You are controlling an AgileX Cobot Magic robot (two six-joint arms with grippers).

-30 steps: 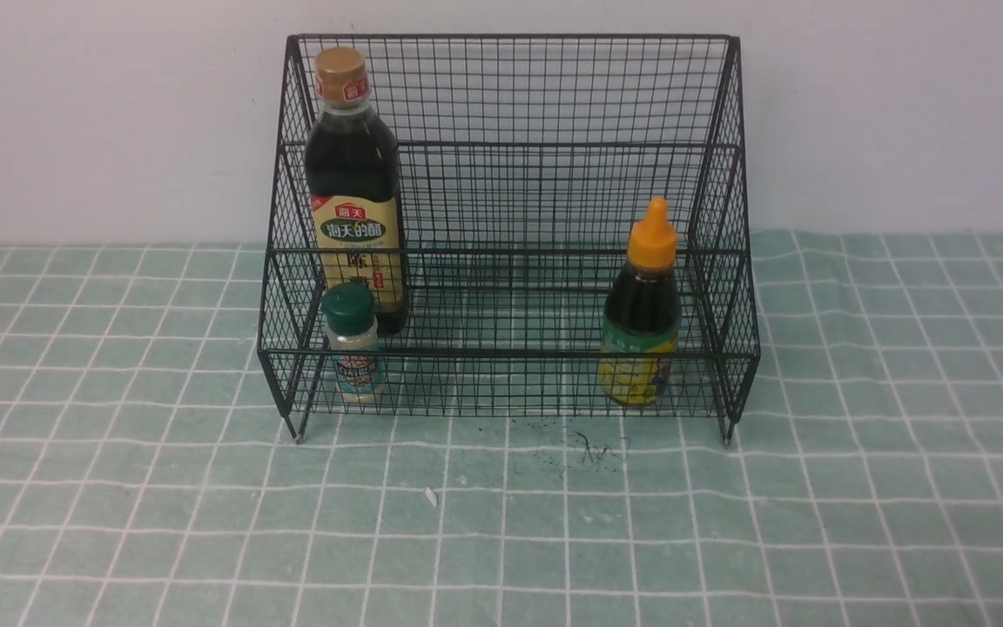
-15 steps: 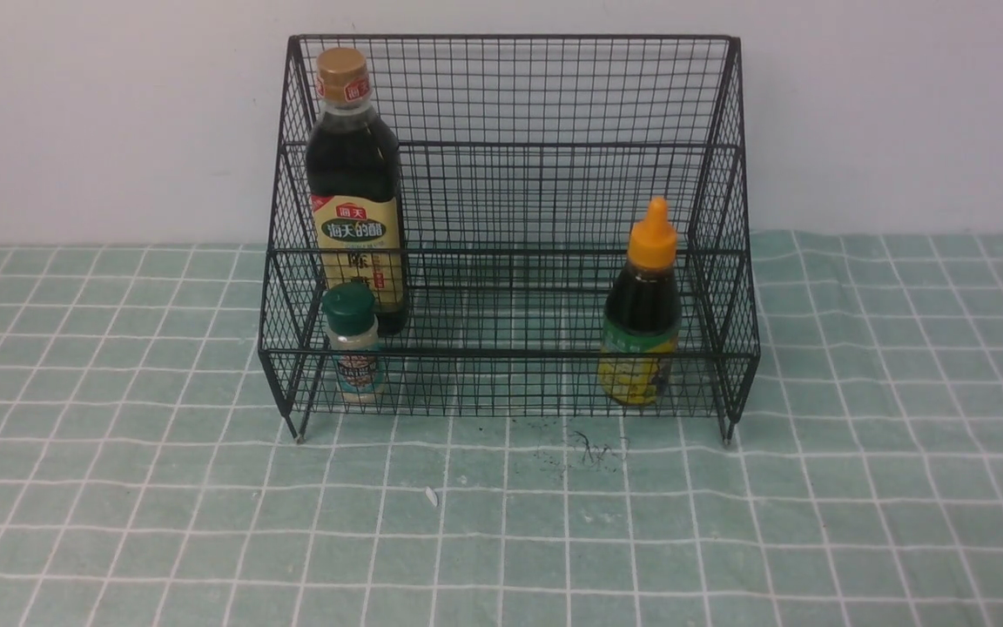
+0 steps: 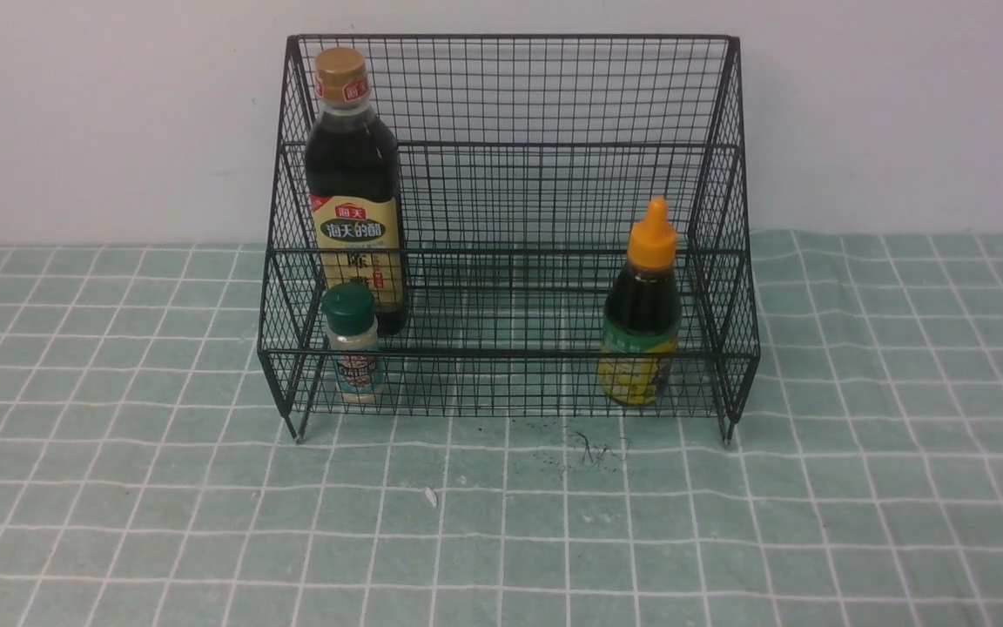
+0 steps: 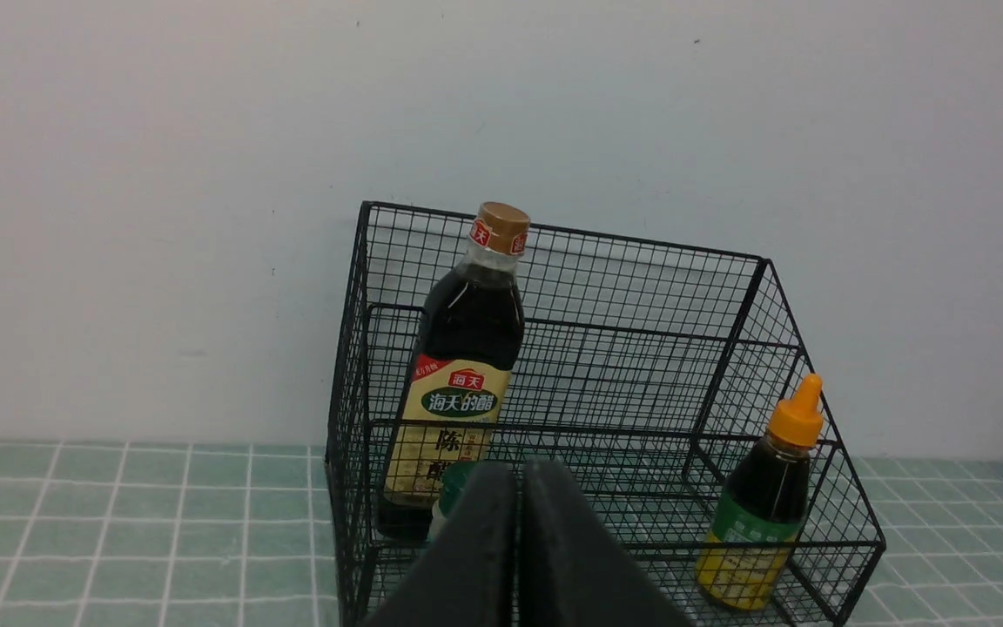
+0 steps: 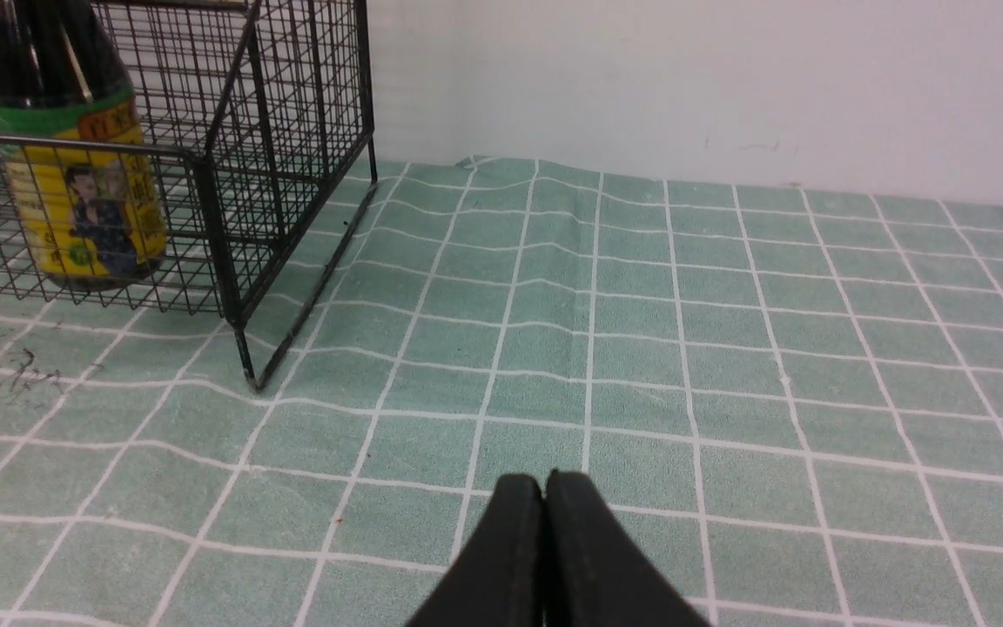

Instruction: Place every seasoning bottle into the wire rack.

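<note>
Inside the wire rack [image 3: 510,218]: tall bottle [image 3: 353,187] at back left, shaker [image 3: 353,344] just before it, orange-capped bottle [image 3: 641,309] at rack's right end, all upright. Left tool [image 4: 517,488], right tool [image 5: 543,496] pressed together, empty; task looks finished.

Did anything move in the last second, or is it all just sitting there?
Nothing visibly changed. The tall bottle, the green-capped shaker and the orange-capped bottle stand in the same spots inside the wire rack, and neither arm shows in the front view.
</note>
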